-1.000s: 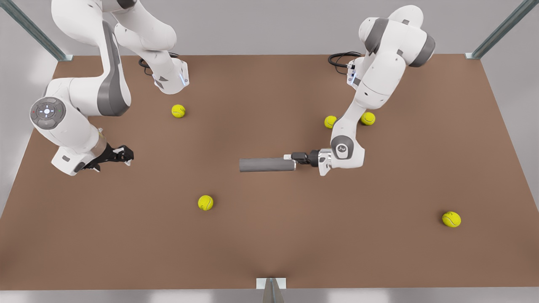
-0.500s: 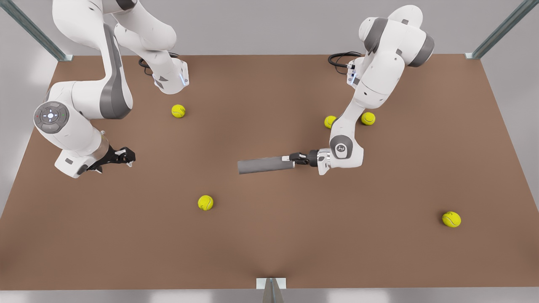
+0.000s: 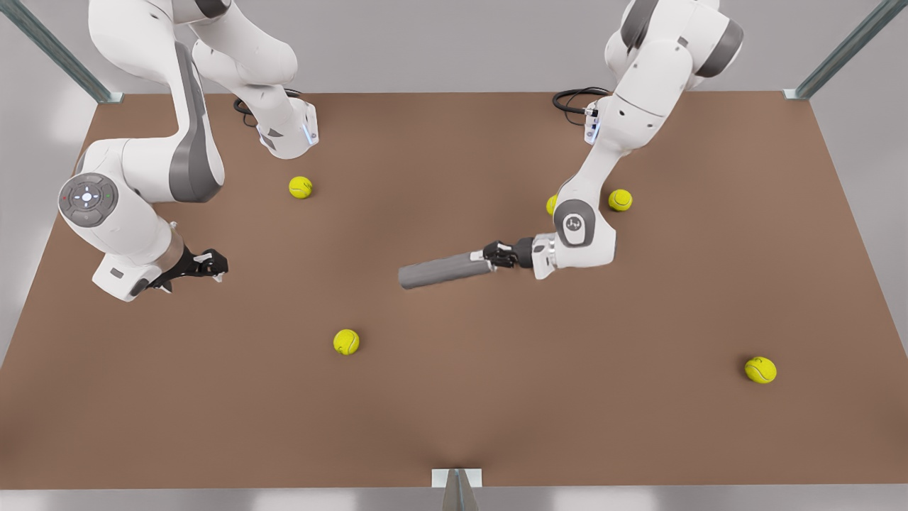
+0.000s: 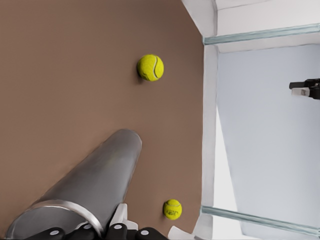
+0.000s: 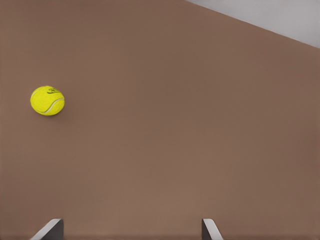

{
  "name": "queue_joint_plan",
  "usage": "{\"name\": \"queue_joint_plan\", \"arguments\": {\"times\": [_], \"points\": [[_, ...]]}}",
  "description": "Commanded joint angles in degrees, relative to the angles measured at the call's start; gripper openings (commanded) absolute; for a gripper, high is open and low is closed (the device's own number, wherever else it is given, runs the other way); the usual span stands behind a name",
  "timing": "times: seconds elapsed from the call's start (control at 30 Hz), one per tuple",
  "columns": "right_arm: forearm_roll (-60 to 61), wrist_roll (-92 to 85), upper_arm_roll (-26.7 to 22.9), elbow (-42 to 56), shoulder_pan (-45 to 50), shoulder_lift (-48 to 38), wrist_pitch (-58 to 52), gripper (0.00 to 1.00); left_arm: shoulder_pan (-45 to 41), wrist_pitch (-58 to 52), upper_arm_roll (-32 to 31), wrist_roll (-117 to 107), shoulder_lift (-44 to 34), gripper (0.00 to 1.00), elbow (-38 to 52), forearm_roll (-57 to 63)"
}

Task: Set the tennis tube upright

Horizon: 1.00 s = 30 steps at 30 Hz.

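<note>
The tennis tube [image 3: 443,272] is a slim grey cylinder slanting over the brown table [image 3: 454,411] near its middle. Its end toward the front view's right is raised, and its far end is low by the table. My left gripper [image 3: 489,257] is shut on that raised end. In the left wrist view the tennis tube [image 4: 95,185] runs away from the camera, and the left gripper [image 4: 100,231] pinches its silvery rim [image 4: 50,204]. My right gripper [image 3: 206,264] waits low at the front view's left, open, with its fingertips [image 5: 50,227] wide apart over bare table.
Several yellow-green tennis balls lie about: one [image 3: 300,187] at the back left, one [image 3: 346,341] in front of the tube, one [image 3: 760,370] at the front right. Two more [image 3: 620,199] sit behind the left arm. Metal posts [image 3: 844,50] mark the table corners.
The left gripper has risen and drawn back a little with the tube's rim end, so the tube now slants instead of lying flat. The right arm barely shifted.
</note>
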Motion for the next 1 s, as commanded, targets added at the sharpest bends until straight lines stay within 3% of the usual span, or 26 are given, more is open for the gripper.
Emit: {"name": "queue_joint_plan", "arguments": {"times": [0.0, 0.27, 0.47, 0.67, 0.97], "points": [[-0.05, -0.18, 0.02, 0.06, -0.01, -0.08, -0.18, 1.00, -0.16, 0.94, -0.03, -12.70, -1.20, 0.23, -0.32, 0.01], [-0.05, -0.27, 0.02, 0.06, -0.01, -0.08, -0.18, 1.00, -0.77, 8.32, 0.23, -13.75, -9.64, 0.23, -4.19, 10.63], [-0.05, -0.35, 0.02, 0.06, -0.01, 0.00, -0.18, 1.00, -0.95, 9.11, 2.17, -31.85, -15.44, 0.23, -4.37, 48.60], [-0.40, -0.35, 0.02, -0.03, -0.01, 0.00, -0.18, 1.00, -2.26, 8.49, 3.05, -41.52, -18.08, 0.23, -3.84, 71.97], [-0.40, -0.35, 0.02, -0.03, -0.01, 0.00, -0.18, 1.00, -4.55, 5.86, 2.96, -50.32, -21.69, 0.23, -4.02, 85.52]]}}
